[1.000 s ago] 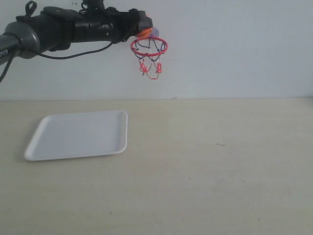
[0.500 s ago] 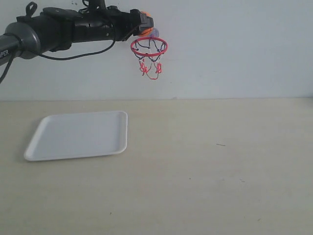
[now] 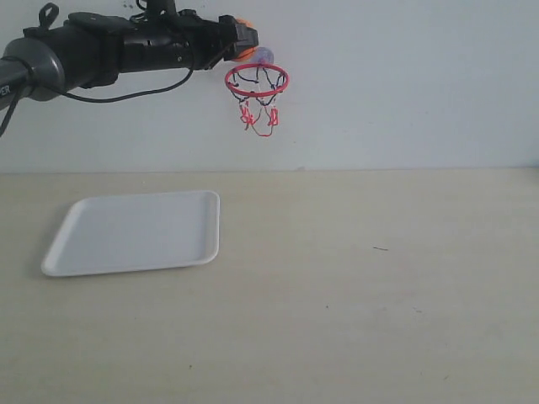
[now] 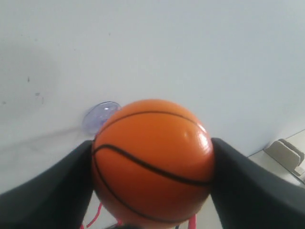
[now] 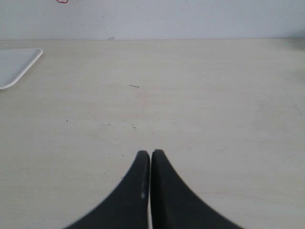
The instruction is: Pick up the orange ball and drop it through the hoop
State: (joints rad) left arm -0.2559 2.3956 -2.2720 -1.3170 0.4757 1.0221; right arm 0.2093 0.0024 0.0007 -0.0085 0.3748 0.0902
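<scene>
Our left gripper's (image 4: 152,186) 2 black fingers (image 4: 47,191) are spread about as wide as the orange ball (image 4: 152,162) and press on its 2 opposite sides, so the ball sits clamped between them, its black seams facing the wrist camera. Just past the ball, we see the clear suction cup (image 4: 100,117) stuck to the pale wall (image 4: 190,57).

In the exterior view, the left gripper (image 3: 242,38) is held high against the wall, and the orange ball (image 3: 247,54) peeks out beneath it, just above the rear left of the hoop's (image 3: 257,93) red ring. The net hangs slack below the ring. The left arm (image 3: 101,50) stretches in level from the left edge.

Our right gripper (image 5: 150,157) has its 2 fingers pressed together with nothing between them, low over the beige table (image 5: 200,95). A white tray (image 3: 135,231) lies flat on the table's left part, well below the hoop.
</scene>
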